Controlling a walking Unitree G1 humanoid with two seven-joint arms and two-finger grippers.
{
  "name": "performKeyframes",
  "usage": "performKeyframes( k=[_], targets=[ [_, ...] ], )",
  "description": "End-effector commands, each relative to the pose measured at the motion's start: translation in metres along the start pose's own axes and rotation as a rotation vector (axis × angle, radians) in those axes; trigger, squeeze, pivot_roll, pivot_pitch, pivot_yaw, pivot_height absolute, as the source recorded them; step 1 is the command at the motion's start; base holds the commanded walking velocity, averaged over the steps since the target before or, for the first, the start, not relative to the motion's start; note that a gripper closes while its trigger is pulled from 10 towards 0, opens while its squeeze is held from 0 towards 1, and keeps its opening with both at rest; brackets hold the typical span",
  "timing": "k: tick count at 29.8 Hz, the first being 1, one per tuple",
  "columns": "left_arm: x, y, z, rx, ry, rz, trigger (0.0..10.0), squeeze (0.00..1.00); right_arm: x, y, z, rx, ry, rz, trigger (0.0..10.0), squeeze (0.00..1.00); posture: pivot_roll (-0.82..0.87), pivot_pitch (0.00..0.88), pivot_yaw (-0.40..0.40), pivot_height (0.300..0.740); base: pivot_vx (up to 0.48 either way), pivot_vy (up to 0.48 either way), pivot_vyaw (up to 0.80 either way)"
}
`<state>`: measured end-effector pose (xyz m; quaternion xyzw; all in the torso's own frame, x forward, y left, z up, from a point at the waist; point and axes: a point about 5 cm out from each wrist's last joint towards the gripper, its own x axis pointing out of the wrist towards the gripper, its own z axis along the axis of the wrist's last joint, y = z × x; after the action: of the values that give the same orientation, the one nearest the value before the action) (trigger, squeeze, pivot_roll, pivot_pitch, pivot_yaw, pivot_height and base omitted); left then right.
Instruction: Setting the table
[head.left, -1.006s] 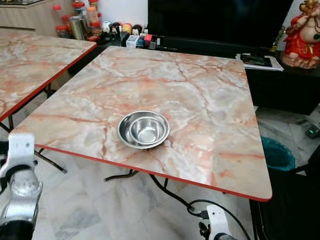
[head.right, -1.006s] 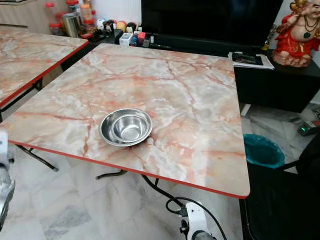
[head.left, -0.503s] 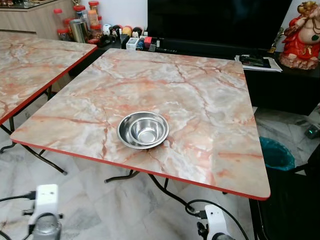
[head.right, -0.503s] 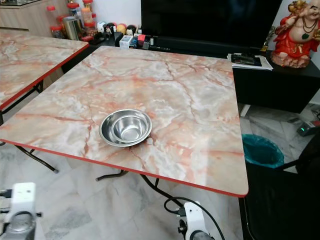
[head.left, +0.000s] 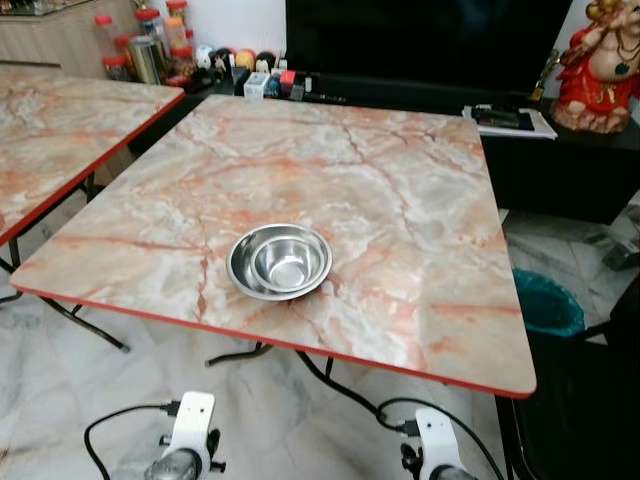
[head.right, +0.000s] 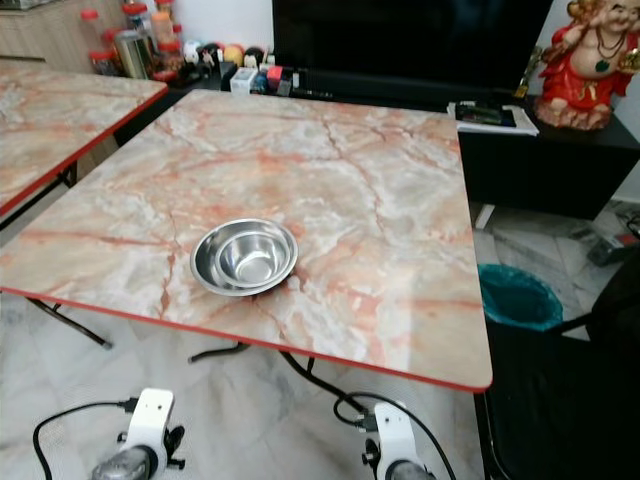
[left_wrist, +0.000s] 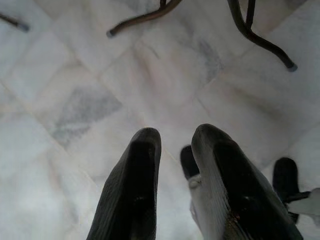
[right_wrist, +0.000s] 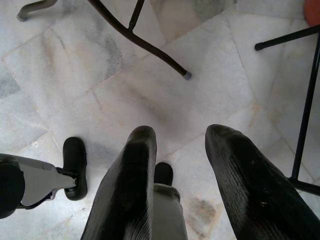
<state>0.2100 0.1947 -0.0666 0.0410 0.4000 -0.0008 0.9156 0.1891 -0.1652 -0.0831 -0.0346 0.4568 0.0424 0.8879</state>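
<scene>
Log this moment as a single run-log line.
stage: left arm moving before table | bowls: two steel, nested, near front edge of marble table | left gripper: open, empty, over floor | right gripper: open, empty, over floor

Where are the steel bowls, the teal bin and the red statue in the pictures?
steel bowls (head.left: 281, 263): left eye view, on the inner bowl's bottom.
teal bin (head.right: 513, 297): right eye view, on its dark lining beside the table.
red statue (head.left: 601, 62): left eye view, on its red body.

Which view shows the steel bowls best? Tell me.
The left eye view: the nested steel bowls sit sharp and unobstructed near the marble table's front edge. The right eye view shows them equally whole. Both wrist views face the floor.
</scene>
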Motion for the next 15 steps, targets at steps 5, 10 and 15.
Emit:
performKeyframes(
  k=[5,10,15],
  targets=[
    [-0.0014,-0.0039,-0.0127,0.0,0.071,0.01,10.0,0.0,-0.0007,-0.003,-0.0023,0.015,0.002,-0.014,10.0,0.0,-0.02,0.0,0.0,0.719,0.0,0.0,0.0],
    [-0.0031,-0.0009,-0.0182,-0.039,0.084,0.032,10.0,0.0,-0.001,-0.0051,-0.0034,0.017,0.007,-0.022,10.0,0.0,-0.03,0.0,0.008,0.719,0.0,0.0,0.0],
    [-0.0036,0.0025,-0.0198,-0.064,0.095,0.047,10.0,0.0,-0.0002,-0.0025,-0.0019,0.01,0.019,-0.013,10.0,0.0,-0.03,0.0,0.011,0.719,0.0,0.157,-0.56]
  ],
)
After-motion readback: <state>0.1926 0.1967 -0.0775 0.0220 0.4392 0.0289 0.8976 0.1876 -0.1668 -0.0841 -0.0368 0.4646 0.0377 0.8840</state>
